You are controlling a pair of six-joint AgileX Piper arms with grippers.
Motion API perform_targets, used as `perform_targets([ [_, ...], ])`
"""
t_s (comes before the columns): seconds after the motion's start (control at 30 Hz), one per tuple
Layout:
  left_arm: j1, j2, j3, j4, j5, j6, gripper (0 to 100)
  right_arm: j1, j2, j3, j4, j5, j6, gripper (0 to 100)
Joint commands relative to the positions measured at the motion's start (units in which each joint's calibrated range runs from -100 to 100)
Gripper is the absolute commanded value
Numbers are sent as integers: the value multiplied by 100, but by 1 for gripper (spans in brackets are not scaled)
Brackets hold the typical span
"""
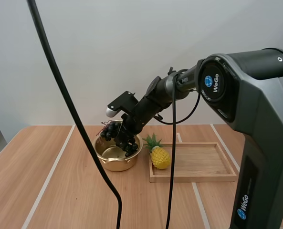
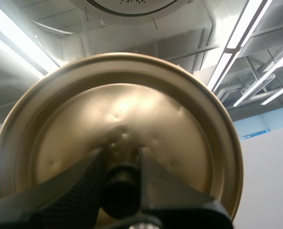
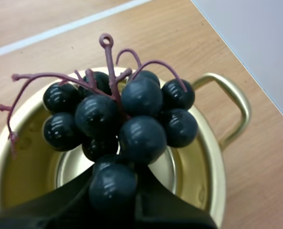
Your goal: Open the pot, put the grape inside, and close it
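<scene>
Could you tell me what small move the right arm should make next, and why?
Probably lower slightly and open the right end effector: its grapes hang directly over the open pot, while the left end effector holds the lid.

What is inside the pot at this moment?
The pot shows a bare golden floor and wall. The bunch of grapes, pinched by the right pincer, hangs over its mouth and covers the middle of the floor.

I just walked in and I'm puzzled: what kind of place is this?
Likely a robotics test bench, not a kitchen: a robot arm holds grapes over a gold pot on a wooden table, beside a toy pineapple.
</scene>
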Motion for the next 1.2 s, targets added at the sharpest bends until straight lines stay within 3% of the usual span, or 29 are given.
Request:
perform_targets([
  [0.0,12,-22,-17,61,-247,-56,0,-27,-57,-38,-169,399,-41,0],
  [1.13,12,-22,-17,61,-247,-56,0,-27,534,234,-244,-40,-192,0],
  [1.17,12,-22,-17,61,-247,-56,0,-27,534,234,-244,-22,-192,6],
])
